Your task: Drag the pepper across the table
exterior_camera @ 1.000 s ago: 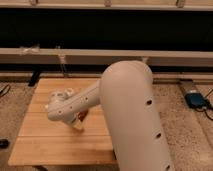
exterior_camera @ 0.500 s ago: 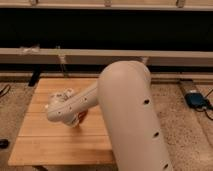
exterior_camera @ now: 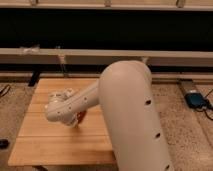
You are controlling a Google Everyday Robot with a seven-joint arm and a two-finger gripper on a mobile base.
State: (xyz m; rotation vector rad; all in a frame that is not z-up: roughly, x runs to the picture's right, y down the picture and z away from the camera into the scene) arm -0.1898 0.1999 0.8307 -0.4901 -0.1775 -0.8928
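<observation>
Little done yet: my gripper [exterior_camera: 80, 119] clenched shut, low over table [exterior_camera: 30, 142] centre; can't tell if pepper's caught; drag's still to do.

We have only one view. It looks from high up, close behind the robot's arm [exterior_camera: 131, 115], forward and down onto the table [exterior_camera: 45, 142]. The arm fills the foreground. The gripper [exterior_camera: 79, 120] is low over the table's middle, jaws closed.
</observation>
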